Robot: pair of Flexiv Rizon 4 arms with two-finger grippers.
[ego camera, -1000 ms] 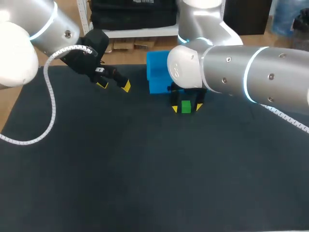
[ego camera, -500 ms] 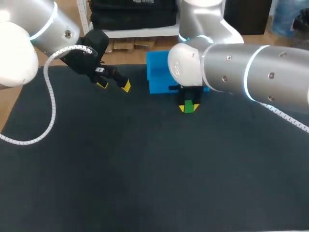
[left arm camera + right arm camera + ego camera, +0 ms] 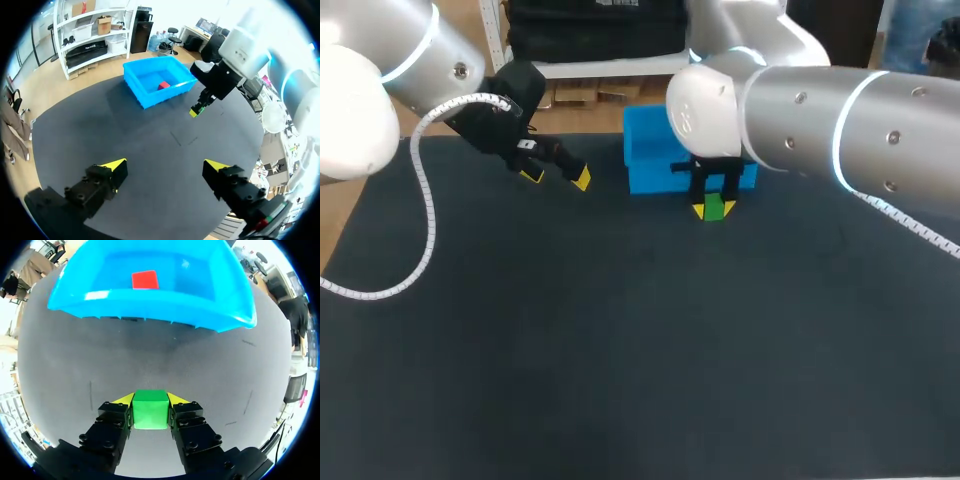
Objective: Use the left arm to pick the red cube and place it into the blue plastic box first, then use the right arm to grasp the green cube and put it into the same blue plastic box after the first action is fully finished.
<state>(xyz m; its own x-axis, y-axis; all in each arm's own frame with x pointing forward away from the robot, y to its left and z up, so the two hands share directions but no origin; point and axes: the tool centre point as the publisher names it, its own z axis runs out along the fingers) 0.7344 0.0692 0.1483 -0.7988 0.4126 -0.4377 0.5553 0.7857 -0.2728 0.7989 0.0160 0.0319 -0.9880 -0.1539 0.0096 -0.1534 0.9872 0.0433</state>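
Dark table [image 3: 620, 350] — blue plastic box [image 3: 650, 178] at its far edge.

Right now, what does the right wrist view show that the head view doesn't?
Only the right wrist view shows the red cube lying inside the box. Only the head view shows the left gripper, open and empty, left of the box. Both show the green cube clamped in the right gripper, in front of the box.

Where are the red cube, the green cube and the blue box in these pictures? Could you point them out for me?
red cube [image 3: 145, 279]: right wrist view, on its top face.
green cube [image 3: 150, 409]: right wrist view, middle of its visible face.
blue box [image 3: 650, 180]: head view, on its front wall.
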